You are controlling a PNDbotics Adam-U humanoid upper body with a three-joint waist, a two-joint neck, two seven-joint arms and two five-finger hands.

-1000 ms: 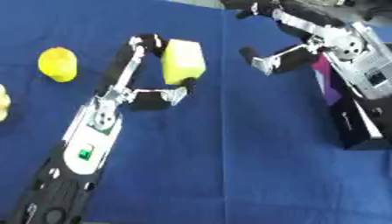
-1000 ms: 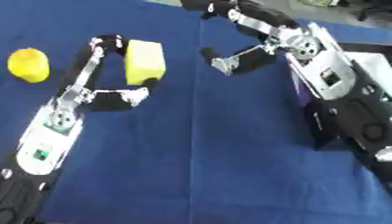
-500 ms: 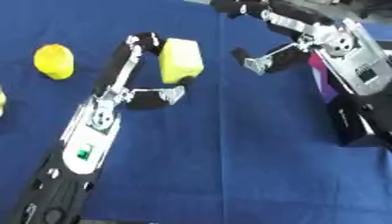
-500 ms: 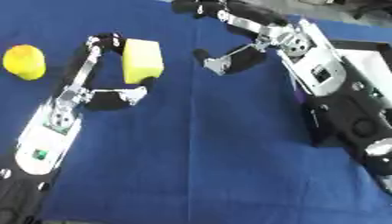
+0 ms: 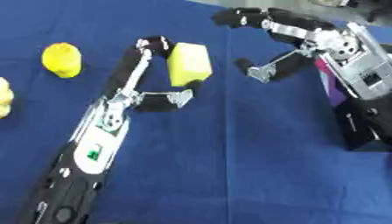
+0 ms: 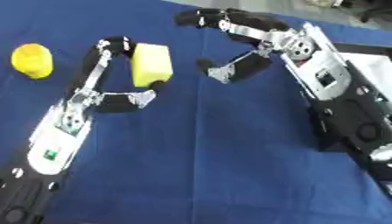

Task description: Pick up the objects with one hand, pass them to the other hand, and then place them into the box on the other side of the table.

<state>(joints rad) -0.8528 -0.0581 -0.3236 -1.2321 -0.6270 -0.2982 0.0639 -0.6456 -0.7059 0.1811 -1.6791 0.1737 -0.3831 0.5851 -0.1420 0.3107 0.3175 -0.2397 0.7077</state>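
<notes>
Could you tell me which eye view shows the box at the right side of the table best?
The right eye view: the box shows its dark rim and pale inside beyond the right hand. In the left eye view the arm hides nearly all of it.

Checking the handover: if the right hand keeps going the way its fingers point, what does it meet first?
Probably the yellow block pinched in the left hand. The right hand is open, fingers pointing toward it across bare cloth; depth is hard to judge.

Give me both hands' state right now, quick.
Left hand: shut on the yellow block, pinched between fingers and thumb.
Right hand: open, holding nothing, spread beside the block.
</notes>
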